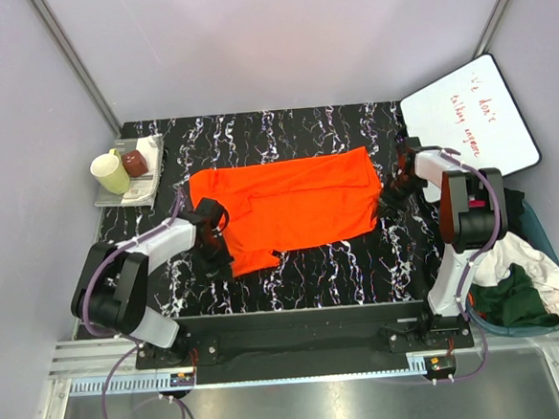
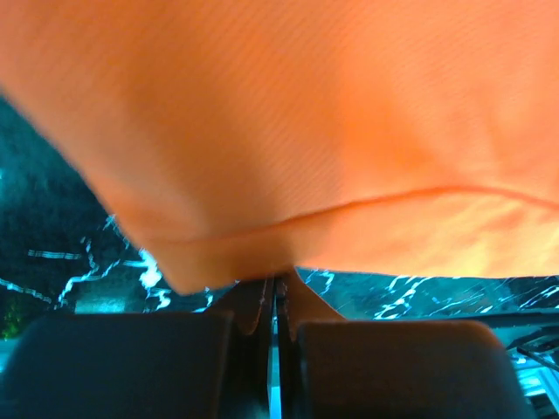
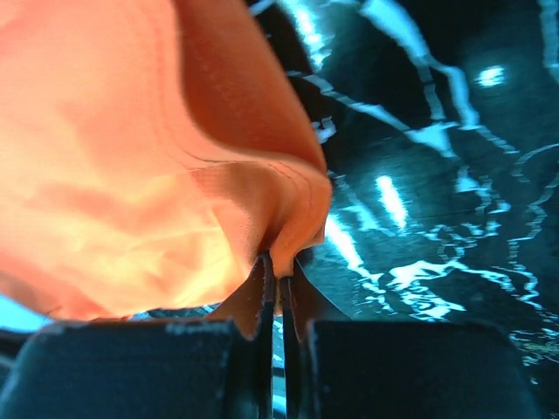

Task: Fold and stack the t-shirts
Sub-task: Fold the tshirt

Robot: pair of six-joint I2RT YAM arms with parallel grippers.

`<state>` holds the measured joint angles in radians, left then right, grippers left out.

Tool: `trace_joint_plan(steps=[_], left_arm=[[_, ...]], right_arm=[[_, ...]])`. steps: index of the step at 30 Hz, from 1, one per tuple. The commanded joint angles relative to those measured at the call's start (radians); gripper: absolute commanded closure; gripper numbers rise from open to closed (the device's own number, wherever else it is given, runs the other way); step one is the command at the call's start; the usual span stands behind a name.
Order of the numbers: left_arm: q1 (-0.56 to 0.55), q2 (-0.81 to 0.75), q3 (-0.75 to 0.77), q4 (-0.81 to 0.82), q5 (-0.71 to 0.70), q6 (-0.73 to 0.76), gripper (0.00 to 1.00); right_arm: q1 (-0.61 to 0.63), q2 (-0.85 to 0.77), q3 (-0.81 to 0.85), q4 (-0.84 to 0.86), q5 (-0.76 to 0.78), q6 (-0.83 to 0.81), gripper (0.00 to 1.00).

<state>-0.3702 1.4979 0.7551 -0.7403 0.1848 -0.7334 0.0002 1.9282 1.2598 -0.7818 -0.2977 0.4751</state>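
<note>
A bright orange t-shirt (image 1: 289, 209) lies spread across the middle of the black marbled table (image 1: 274, 133). My left gripper (image 1: 209, 235) is shut on its left edge; the left wrist view shows the fabric (image 2: 288, 131) pinched between the fingertips (image 2: 278, 284). My right gripper (image 1: 391, 197) is shut on the shirt's right edge; the right wrist view shows a bunched hem (image 3: 297, 209) held between the fingertips (image 3: 279, 266). White and dark green shirts (image 1: 520, 284) lie heaped in a basket at the right.
A tray (image 1: 131, 172) with a yellow-green cup (image 1: 111, 171) and a dark red cup (image 1: 135, 163) stands at the back left. A white board with red handwriting (image 1: 473, 117) leans at the back right. The teal basket (image 1: 550, 238) sits beside the table's right edge.
</note>
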Motion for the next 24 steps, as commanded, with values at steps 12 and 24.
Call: trace_joint_plan(steps=[12,24], left_arm=[[-0.007,-0.133,0.299,-0.11,-0.09,0.069,1.0],[-0.257,0.105,0.467,-0.111,-0.183,0.278,0.25]], right_arm=[[0.007,-0.164,0.125,-0.025,-0.103,-0.062,1.0],[0.006,-0.054,0.214,-0.03,-0.121,-0.067,1.0]])
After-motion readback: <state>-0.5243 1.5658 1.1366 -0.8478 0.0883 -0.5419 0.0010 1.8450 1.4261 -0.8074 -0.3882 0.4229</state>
